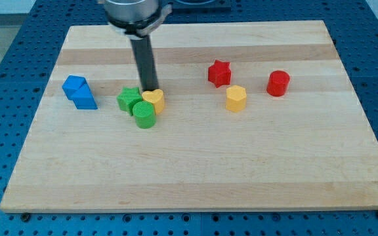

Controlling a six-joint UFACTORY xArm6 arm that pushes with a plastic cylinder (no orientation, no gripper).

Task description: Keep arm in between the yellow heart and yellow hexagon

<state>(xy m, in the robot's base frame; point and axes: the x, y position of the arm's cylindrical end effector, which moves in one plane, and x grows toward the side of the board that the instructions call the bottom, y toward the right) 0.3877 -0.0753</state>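
Observation:
The yellow heart [154, 99] lies left of the board's middle, touching a green star [129, 99] and a green cylinder [144, 114]. The yellow hexagon [236, 98] lies to the view's right of the middle, well apart from the heart. My tip [149, 90] stands at the top edge of the yellow heart, touching or nearly touching it, just right of the green star. The rod rises straight up to the arm at the view's top. The tip is far to the left of the yellow hexagon.
A red star [219, 73] sits up-left of the hexagon and a red cylinder [278, 83] to its right. A blue block [79, 92] lies at the view's left. All rest on a wooden board [195, 170] over a blue perforated table.

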